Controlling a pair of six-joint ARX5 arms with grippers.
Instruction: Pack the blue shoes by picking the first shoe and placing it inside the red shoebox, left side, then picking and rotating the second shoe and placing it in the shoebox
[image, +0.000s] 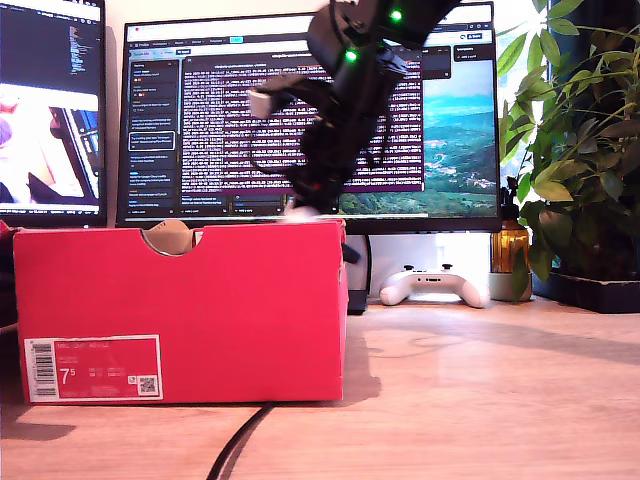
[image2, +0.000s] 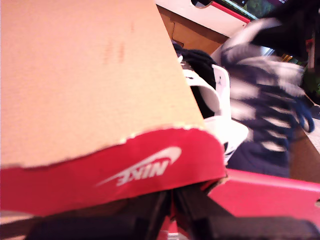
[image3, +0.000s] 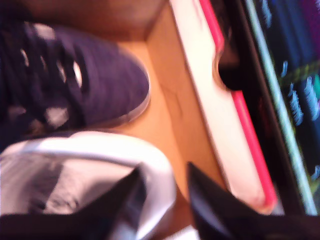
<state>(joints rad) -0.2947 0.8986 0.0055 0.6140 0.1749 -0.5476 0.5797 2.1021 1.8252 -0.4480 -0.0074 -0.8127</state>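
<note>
My first gripper (image2: 172, 200) is pinched shut on the loose flap (image2: 100, 90) of the red shoebox (image: 180, 310), apparently to keep that flap lifted clear so the open top stays free for loading. The flap's brown inner face fills most of the first wrist view, with its red printed edge just above the jaws.

My second gripper (image3: 162, 195) hangs over the box interior with the white heel (image3: 90, 165) of 1 blue shoe between its fingers; the jaws stand part open around it, but the second wrist view is blurred, so I cannot tell whether they are gripping or already letting go. In the exterior view this arm (image: 340, 110) comes down over the box's end at the exterior view's right.

Inside, the other blue shoe (image3: 95, 85) lies on the cardboard floor, its toe toward the far wall. The shoe at my second gripper sits just beside it, seemingly turned the opposite way so the pair nests. The first wrist view shows both navy shoes (image2: 255, 105) within the box walls.
</note>
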